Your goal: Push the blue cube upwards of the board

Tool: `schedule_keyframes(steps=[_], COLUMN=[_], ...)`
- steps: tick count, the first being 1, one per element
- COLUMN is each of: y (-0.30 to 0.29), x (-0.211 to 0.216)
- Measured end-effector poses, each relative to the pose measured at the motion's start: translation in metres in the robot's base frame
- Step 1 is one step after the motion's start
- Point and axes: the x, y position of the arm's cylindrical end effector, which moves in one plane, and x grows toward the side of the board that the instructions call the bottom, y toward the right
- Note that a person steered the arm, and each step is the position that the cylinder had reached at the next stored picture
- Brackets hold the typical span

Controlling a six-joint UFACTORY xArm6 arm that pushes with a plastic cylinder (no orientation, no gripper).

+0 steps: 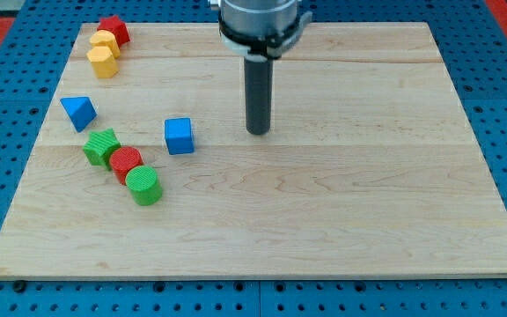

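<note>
No text, label, brand, number or sign can be read anywhere in the camera view; the wooden board point(324, 220) is bare grain; the blocks carry no marks; the blue perforated surface point(500, 106) around the board shows only holes; the dark rod and its mount bear no lettering that can be made out.

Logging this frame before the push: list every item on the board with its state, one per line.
my tip: down on the board, right of the blue cube, apart
blue cube: flat, alone
blue triangular block: alone, left edge
green star block: touching red cylinder
red cylinder: between both greens
green cylinder: touching red cylinder
two yellow blocks: touching, top left
red block: against them
</note>
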Motion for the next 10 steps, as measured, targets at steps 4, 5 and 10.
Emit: schedule_keyframes(steps=[4,5,10], y=[-0.169,-0.163,-0.091], x=[-0.017,0.023,0.012])
